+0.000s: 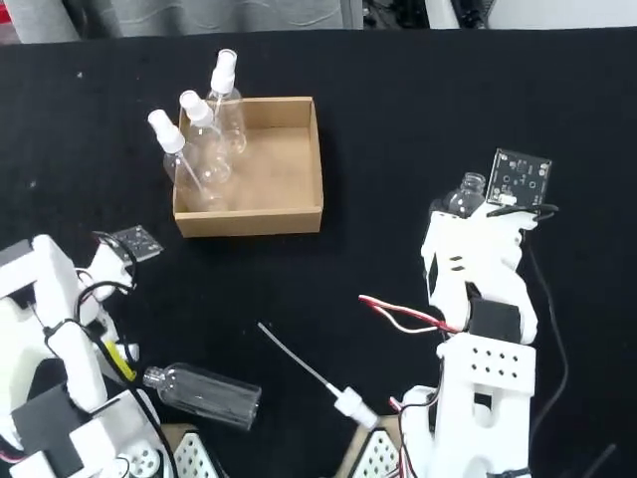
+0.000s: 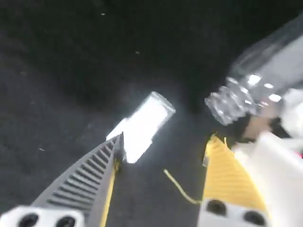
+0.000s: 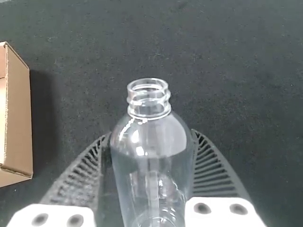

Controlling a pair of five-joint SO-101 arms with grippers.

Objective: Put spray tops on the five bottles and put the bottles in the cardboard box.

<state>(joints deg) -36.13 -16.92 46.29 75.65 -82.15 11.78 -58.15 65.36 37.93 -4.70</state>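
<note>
Three clear bottles with white spray tops (image 1: 204,124) stand in the left part of the cardboard box (image 1: 299,214). My right gripper (image 3: 151,137) is shut on an uncapped clear bottle (image 3: 149,142), held upright to the right of the box (image 3: 14,118); the same bottle (image 1: 466,191) shows in the high view. Another uncapped bottle (image 1: 207,393) lies at the front left, its neck (image 2: 227,105) close to my open left gripper (image 2: 163,146). A blurred white piece (image 2: 142,125), seemingly a spray top, lies just beyond its fingertips. A spray top with a long tube (image 1: 348,402) lies at the front centre.
The table is covered in black cloth (image 1: 398,100). Red and white cables (image 1: 398,317) hang off the right arm. The left arm's white body (image 1: 50,329) stands at the front left corner.
</note>
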